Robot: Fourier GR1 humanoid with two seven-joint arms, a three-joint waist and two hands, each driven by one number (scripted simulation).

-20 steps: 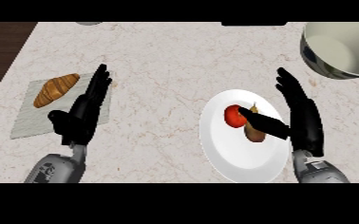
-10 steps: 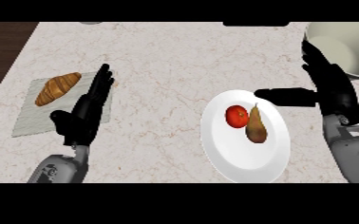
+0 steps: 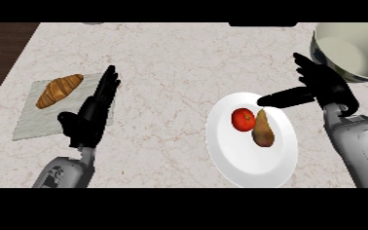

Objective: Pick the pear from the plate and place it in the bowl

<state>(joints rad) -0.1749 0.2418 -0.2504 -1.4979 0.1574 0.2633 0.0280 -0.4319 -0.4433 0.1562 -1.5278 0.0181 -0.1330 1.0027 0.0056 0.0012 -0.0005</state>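
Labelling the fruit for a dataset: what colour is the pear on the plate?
The pear is brown, yellowish toward its narrow top; head view shows it best.

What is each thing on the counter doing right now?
Pear: lying on the plate, beside the tomato, not held.
Tomato: on the plate, untouched.
Plate: flat, holding both fruits.
Bowl: upright, nothing visible inside.
Croissant: lying on the grey mat.
Left hand: open, resting, holding nothing.
Right hand: open, by the plate's rim, holding nothing.

Tomato (image 3: pixel 243 119) crowds pear (image 3: pixel 264 131) on left; bare plate (image 3: pixel 248 168) on right.
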